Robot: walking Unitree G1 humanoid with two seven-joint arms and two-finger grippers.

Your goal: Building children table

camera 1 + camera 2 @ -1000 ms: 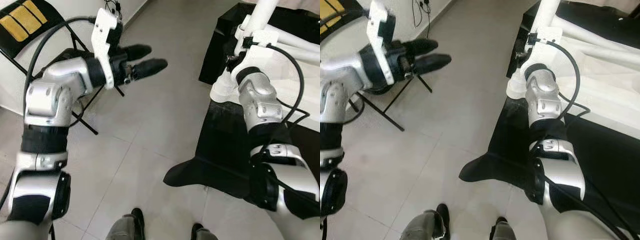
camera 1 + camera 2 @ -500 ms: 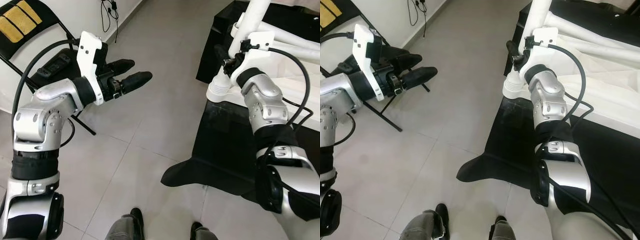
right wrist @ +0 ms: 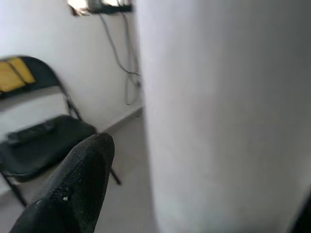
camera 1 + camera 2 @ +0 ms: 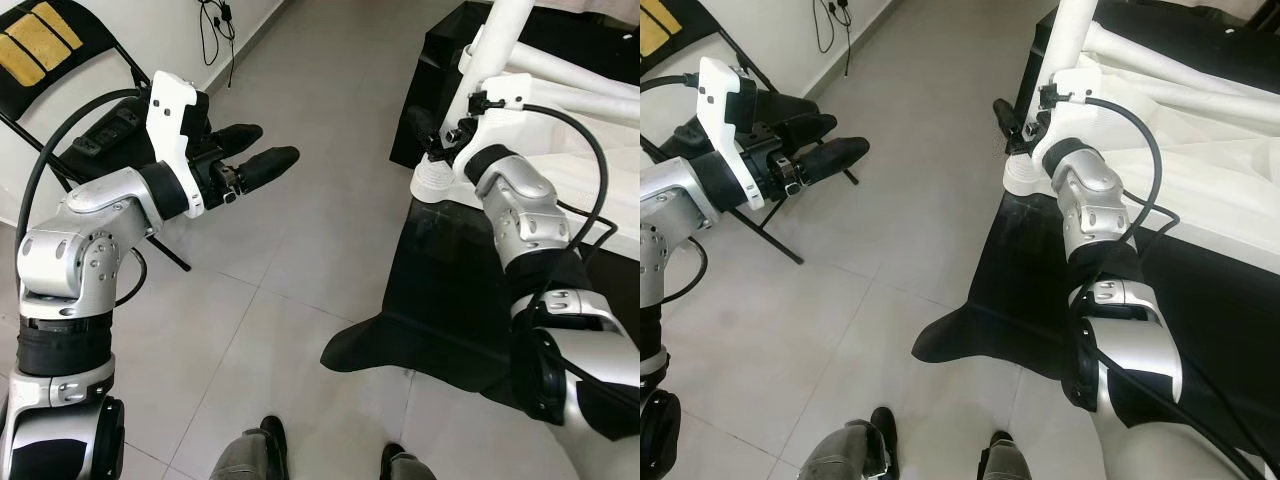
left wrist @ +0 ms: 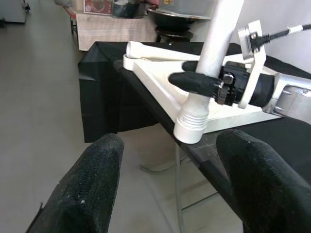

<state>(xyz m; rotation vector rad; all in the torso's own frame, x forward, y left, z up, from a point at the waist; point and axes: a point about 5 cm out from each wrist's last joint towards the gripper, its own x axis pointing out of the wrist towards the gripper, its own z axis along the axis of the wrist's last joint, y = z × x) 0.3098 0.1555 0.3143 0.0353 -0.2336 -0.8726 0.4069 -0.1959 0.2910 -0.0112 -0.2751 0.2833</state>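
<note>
- Left eye view, far left: a black folding chair with a yellow-striped back [image 4: 45, 40] stands by the wall on the pale tiled floor [image 4: 300, 230], with a flat dark device on its seat.
- Just right of the chair, the left gripper [image 4: 262, 152] hangs over bare floor, its two black fingers spread and holding nothing. In the left wrist view those fingertips [image 5: 102, 160] point across at the work.
- Further right, a black cloth [image 4: 450, 300] covers a low surface and hangs over its edge.
- On the cloth's near corner stands the white plastic table leg with a ribbed foot [image 4: 440, 180], upright beside the white table frame [image 4: 590, 90].
- The right gripper [image 5: 197, 82] is open around that leg just above the foot, one finger showing on each side of the tube.
- The step in hand looks like seating or steadying this leg against the frame.
- The next move probably calls for keeping the leg upright while the left gripper crosses over to brace the frame or leg.
</note>
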